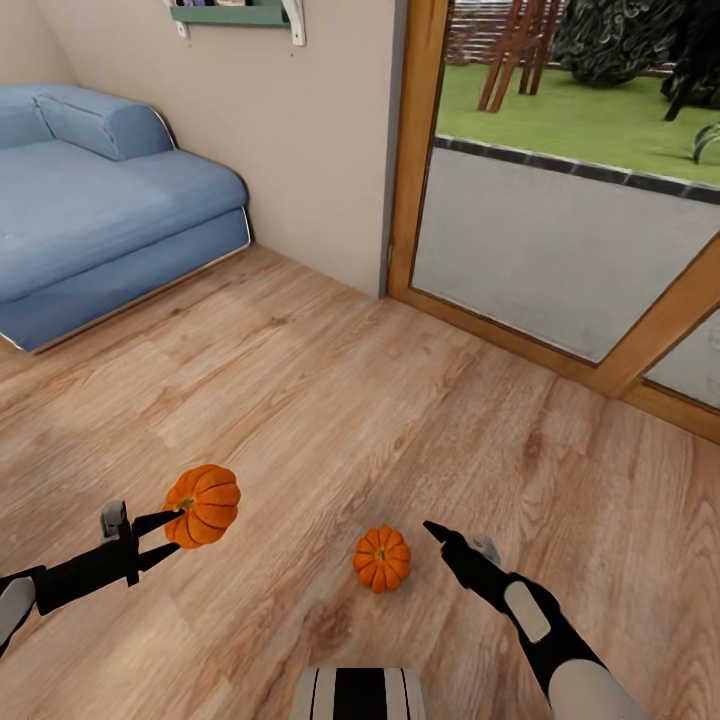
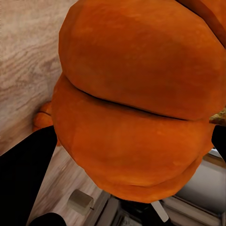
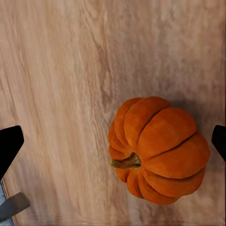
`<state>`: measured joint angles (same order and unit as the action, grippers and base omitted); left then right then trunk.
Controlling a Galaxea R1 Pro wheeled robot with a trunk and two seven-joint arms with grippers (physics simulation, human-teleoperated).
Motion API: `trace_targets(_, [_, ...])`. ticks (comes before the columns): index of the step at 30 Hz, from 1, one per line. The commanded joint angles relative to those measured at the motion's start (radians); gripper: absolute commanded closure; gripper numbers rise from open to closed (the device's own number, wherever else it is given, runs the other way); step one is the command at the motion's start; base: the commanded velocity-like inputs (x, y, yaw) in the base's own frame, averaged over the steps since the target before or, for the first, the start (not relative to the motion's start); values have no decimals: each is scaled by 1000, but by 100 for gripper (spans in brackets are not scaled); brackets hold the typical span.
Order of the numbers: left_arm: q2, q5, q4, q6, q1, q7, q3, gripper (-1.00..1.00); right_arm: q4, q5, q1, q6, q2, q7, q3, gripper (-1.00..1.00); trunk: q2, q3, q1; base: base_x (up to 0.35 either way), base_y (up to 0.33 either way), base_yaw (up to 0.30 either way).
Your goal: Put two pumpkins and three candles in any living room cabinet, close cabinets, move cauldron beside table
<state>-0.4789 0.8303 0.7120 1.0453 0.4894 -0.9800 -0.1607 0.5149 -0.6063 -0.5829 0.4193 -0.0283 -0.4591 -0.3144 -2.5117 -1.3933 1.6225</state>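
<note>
One bright-orange pumpkin (image 1: 203, 505) hangs above the wood floor, with my left gripper (image 1: 168, 532) shut on it. Up close in the left wrist view, this pumpkin (image 2: 141, 94) covers most of the picture between dark fingers (image 2: 23, 174). The second pumpkin (image 1: 381, 558) rests on the floor, stem up, just left of my right gripper (image 1: 440, 535). In the right wrist view that pumpkin (image 3: 157, 150) lies below the open right gripper (image 3: 113, 143), with the fingertips (image 3: 9, 146) wide apart and off it. The candles, cabinet and cauldron are out of view.
A blue sofa (image 1: 90, 200) stands at the back left against the wall. A wood-framed glass door (image 1: 410, 150) to a lawn runs along the right. A green wall shelf (image 1: 235, 12) hangs above. My base (image 1: 358, 695) shows at the bottom edge.
</note>
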Motion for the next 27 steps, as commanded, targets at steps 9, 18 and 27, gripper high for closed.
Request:
trace_targets(9, [0,0,0,-1,0,3,0,100,-30,65,-25,4,-2,0,0,-100,-2,-35,4,0,0,0])
trace_targets(18, [0,0,0,-1,0,3,0,100,-36,83,-27,4,-2,0,0,-100,-4,-70,8,0,0,0])
trace_targets(27, [0,0,0,-1,0,3,0,100,-36,102,-27,4,-4,-1,0,-100,-5,-89,10,0,0,0])
